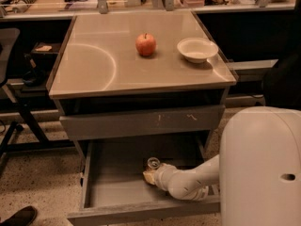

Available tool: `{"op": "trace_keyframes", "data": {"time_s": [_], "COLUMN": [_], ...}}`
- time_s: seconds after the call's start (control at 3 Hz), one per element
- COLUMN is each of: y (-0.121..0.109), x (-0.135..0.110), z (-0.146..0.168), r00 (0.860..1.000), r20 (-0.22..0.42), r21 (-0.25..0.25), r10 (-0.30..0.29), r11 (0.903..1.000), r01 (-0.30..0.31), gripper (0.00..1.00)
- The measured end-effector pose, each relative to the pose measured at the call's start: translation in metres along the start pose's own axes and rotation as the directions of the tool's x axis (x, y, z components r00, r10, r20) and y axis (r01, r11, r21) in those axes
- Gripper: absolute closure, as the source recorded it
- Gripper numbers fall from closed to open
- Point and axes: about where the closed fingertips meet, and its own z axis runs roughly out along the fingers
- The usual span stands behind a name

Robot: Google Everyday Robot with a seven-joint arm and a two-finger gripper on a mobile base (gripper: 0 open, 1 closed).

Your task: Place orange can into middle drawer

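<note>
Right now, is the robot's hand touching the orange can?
Yes. Camera view: the hand overlaps the orange can inside the middle drawer and is pinching it.
</note>
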Motion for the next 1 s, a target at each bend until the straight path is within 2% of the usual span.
{"op": "trace_keyframes", "data": {"time_s": [0.33, 1.0], "y": [0.0000, 0.0000], "x": [0.0000, 0.0000], "z": [0.0000, 0.0000], "r00": [1.000, 1.000], "r20": [0.000, 0.000], "r21": [0.000, 0.000], "r10": [0.000, 0.000], "r11": [1.0000, 1.0000], "r01": [0.000, 0.000], "gripper": [0.81, 0.34]}}
